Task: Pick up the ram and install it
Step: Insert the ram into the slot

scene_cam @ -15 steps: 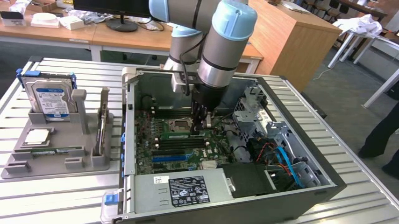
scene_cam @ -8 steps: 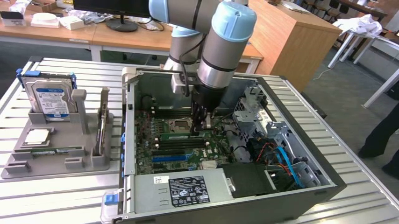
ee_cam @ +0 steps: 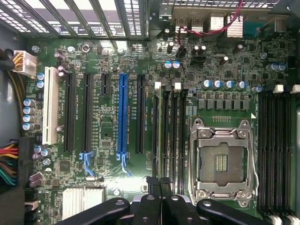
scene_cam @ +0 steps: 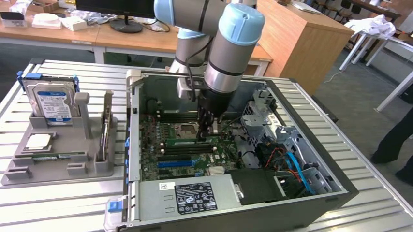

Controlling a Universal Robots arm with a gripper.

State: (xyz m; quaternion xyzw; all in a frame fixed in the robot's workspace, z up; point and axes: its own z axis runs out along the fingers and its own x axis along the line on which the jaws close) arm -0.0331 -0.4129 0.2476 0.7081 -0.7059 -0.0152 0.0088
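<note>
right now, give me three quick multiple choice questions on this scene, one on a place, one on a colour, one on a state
1. Where is the drive?
A. on the floor
B. standing in the grey holder, at the exterior view's left of the case
C. on a chair

2. What colour is the long slot that stands between black ones on the board?
A. red
B. blue
C. yellow

3. How do the fingers stand?
A. spread wide
B. shut on the drive
C. shut together over the board

Answers:
1 B, the drive stands in the holder beside the case.
2 B, the wrist view shows that slot blue.
3 C, the wrist view shows both fingers touching above the board.
</note>
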